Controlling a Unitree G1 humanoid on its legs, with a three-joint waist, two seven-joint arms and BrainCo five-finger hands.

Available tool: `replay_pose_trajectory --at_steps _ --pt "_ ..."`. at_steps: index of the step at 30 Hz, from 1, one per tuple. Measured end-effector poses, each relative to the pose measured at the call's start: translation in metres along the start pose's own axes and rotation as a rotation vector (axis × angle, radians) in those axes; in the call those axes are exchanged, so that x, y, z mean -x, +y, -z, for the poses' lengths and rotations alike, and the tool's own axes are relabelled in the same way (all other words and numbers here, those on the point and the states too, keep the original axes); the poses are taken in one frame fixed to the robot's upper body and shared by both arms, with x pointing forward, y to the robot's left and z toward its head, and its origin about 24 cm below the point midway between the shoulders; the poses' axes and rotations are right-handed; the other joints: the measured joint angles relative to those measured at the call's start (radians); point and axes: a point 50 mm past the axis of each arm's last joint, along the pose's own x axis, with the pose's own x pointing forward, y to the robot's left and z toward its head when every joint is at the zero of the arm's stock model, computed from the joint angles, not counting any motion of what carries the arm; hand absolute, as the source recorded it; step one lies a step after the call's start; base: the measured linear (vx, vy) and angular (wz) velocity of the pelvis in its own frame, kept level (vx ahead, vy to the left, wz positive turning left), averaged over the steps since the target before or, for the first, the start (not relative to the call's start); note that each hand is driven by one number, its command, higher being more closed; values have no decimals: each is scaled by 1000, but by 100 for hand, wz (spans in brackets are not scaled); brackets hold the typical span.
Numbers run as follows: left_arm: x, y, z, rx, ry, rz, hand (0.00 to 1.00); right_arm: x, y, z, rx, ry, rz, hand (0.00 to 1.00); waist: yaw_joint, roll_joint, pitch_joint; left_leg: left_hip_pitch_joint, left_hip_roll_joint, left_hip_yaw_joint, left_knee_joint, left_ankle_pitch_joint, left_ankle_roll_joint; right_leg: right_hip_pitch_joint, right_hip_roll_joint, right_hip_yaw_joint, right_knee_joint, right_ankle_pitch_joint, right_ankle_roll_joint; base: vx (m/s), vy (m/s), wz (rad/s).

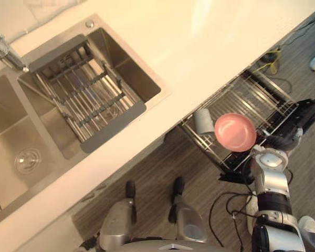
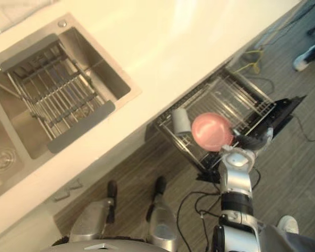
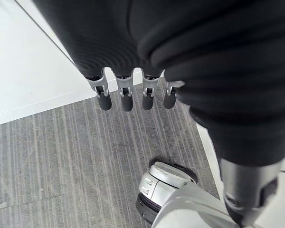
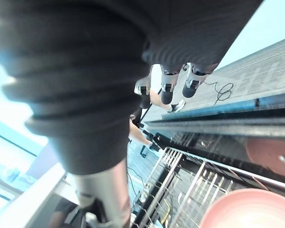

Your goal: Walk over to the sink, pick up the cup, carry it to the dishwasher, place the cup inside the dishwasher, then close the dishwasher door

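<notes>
The pale grey cup (image 1: 203,122) sits in the pulled-out wire dishwasher rack (image 1: 257,94), just beside a round pink plate (image 1: 235,132), at the plate's 9 o'clock. The right robot hand (image 4: 167,90) hovers near the black dishwasher door (image 1: 312,107) at 3 o'clock, its fingers wide and empty. The left robot hand (image 3: 126,95) hangs over the grey striped floor (image 3: 61,156), fingers straight and holding nothing. A steel sink (image 1: 131,68) lies at 10 o'clock in the cream tabletop (image 1: 210,42).
</notes>
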Motion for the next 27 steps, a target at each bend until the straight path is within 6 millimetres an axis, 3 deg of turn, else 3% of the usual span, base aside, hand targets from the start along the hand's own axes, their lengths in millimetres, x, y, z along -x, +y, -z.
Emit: replay_pose_trajectory --at_steps 2,5,9,14,17,21,27 --pt "1 7 9 6 24 -22 0 7 -8 -2 -21 -28 -4 0 -8 -12 -53 13 10 25 11 -22 -3 9 9 15 -19 2 -1 84 -20 -33" --pt "2 11 12 19 40 -40 0 10 -21 -9 -58 -60 30 0 -19 -19 -71 44 24 52 28 -41 0 28 21 39 -19 2 -1 85 -30 -36" --pt "4 20 23 45 77 -84 0 3 -59 -8 -77 -65 151 0 -51 -40 -119 99 46 123 30 -77 -10 40 46 103 -20 -4 3 90 -7 -51" --pt "5 26 31 70 121 -117 0 -7 -112 23 -175 79 256 0 -96 -52 -179 135 74 185 64 -130 -19 45 60 107 -20 -14 -13 91 11 -49" --pt "6 29 36 111 131 -126 0 -3 -144 70 -374 264 281 0 -112 -49 -198 161 87 180 65 -147 -24 60 64 68 -20 -15 -21 78 6 -28" --pt "6 28 37 119 142 -122 0 8 -155 107 -476 377 325 0 -115 -35 -204 167 90 176 64 -151 -29 71 62 43 -21 -20 -18 6 -1 3" --pt "5 18 42 143 154 -110 0 32 -127 141 -533 486 306 0 -89 8 -197 129 76 116 61 -151 -33 73 41 -31 -20 -19 -19 4 5 27"
